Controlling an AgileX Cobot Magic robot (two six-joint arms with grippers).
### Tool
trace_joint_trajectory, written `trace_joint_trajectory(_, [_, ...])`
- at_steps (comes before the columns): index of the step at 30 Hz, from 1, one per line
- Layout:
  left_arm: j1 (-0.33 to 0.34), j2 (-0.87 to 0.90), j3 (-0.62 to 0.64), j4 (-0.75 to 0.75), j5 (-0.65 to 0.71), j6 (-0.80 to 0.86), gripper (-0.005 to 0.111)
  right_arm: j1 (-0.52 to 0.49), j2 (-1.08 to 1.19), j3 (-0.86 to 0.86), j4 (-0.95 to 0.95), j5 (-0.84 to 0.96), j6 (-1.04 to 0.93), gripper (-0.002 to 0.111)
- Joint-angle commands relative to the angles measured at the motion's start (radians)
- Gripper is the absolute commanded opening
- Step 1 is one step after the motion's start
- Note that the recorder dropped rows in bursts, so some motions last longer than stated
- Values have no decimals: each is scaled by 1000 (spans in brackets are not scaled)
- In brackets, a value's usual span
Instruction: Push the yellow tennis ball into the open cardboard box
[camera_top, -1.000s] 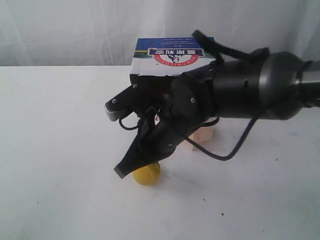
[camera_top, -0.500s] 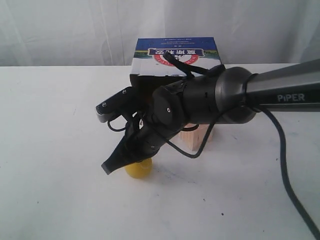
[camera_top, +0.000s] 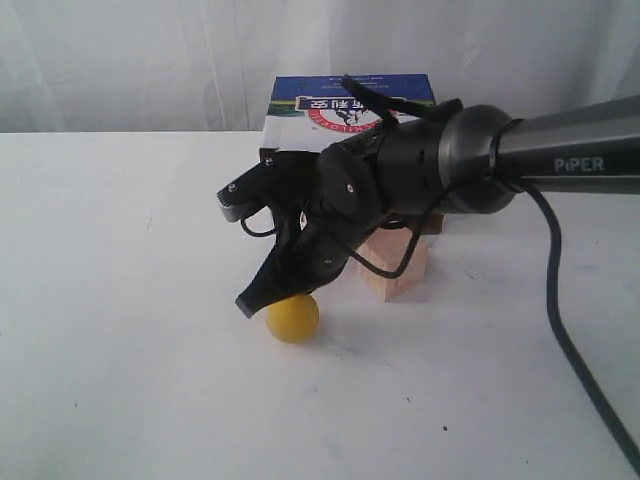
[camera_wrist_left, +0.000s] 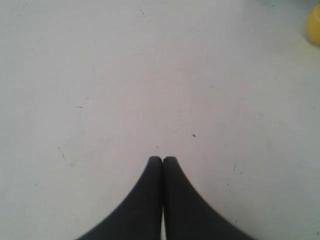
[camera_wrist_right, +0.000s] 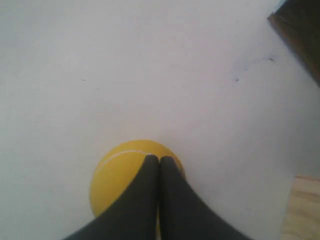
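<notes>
The yellow tennis ball (camera_top: 293, 319) lies on the white table, in front of the open cardboard box (camera_top: 352, 108), whose dark opening is mostly hidden by the arm. My right gripper (camera_top: 250, 303) is shut with nothing between its fingers, its tips just left of and against the ball's upper side. In the right wrist view the shut right gripper (camera_wrist_right: 159, 159) lies over the ball (camera_wrist_right: 116, 181), and a corner of the box (camera_wrist_right: 301, 31) shows. My left gripper (camera_wrist_left: 162, 159) is shut above bare table, with the ball (camera_wrist_left: 314, 24) far off at the frame's edge.
A pale wooden cube (camera_top: 398, 270) stands right of the ball and in front of the box; it shows as the cube (camera_wrist_right: 303, 210) in the right wrist view. The right arm's black cable (camera_top: 560, 330) hangs over the table at right. White curtain behind.
The right gripper swung left, then came back right and away from the camera. The ball has shifted a little toward the box.
</notes>
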Motion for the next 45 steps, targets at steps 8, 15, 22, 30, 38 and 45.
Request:
trace_joint_trajectory(8, [-5,-5,4,2,17,2,0,6,-66,-86,-36,200,53,0])
trace_joint_trajectory(15, [-5,-5,4,2,17,2,0,51,-46,-9,-33,222,51,0])
trace_joint_trajectory(22, [-5,-5,4,2,17,2,0,1,90,13,-60,-17,49,0])
trace_joint_trajectory(30, [-5,-5,4,2,17,2,0,-180,107,-236,-338,10,279,0])
trace_joint_trajectory(38, [-5,-5,4,2,17,2,0,-158,-135,-212,-458,92,339,0])
trace_joint_trajectory(45, [-5,-5,4,2,17,2,0,-62,-188,-76,-380,93,366,0])
